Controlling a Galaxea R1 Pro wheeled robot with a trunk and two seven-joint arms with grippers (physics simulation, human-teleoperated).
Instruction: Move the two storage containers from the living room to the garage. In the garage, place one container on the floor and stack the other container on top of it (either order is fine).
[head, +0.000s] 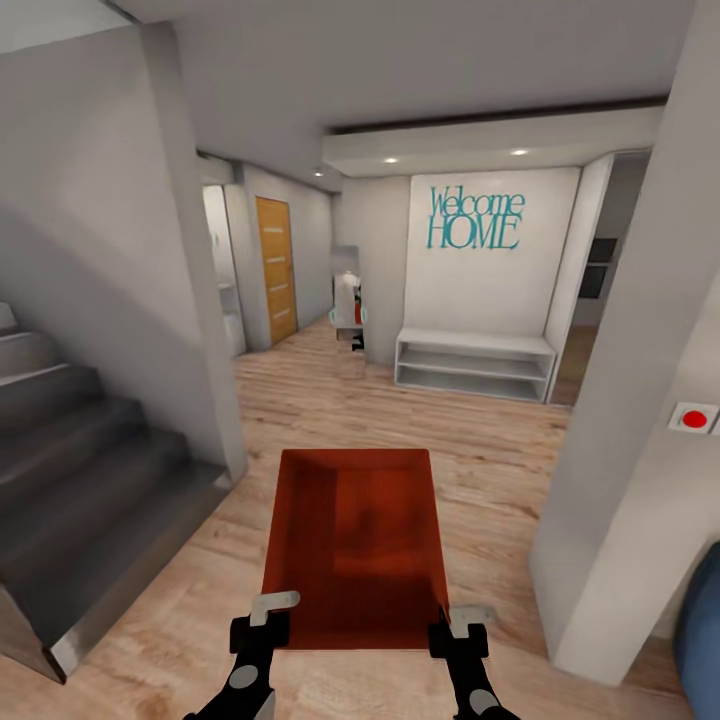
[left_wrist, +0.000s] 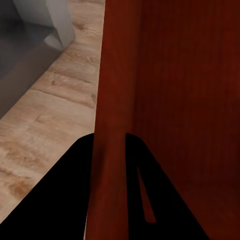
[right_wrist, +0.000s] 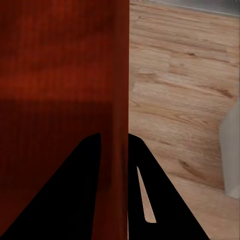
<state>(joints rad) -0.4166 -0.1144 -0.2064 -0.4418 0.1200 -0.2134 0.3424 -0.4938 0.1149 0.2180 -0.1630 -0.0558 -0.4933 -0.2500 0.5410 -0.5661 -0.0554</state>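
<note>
You stood in a hallway with light wood plank floor (head: 420, 420), grey stairs (head: 80, 470) on your left and a white bench (head: 475, 362) under the "Welcome HOME" lettering (head: 476, 220) ahead. One storage container (head: 355, 540) hung in front of you, carried clear of the planks. Left gripper (head: 262, 625) and right gripper (head: 458, 628) each pinched a side wall between their fingers. By my reckoning you were mid-haul: garage unreached, nothing stacked, the second bin's whereabouts unknown.

Light wood plank flooring (head: 420, 420) is laid throughout. Ahead of the pincers, a white wall lettered "Welcome HOME" (head: 476, 218) is seen above a low white bench shelf (head: 474, 364). Grey stairs (head: 70, 470) are placed leftward; an orange door (head: 276, 268) is set beyond.
</note>
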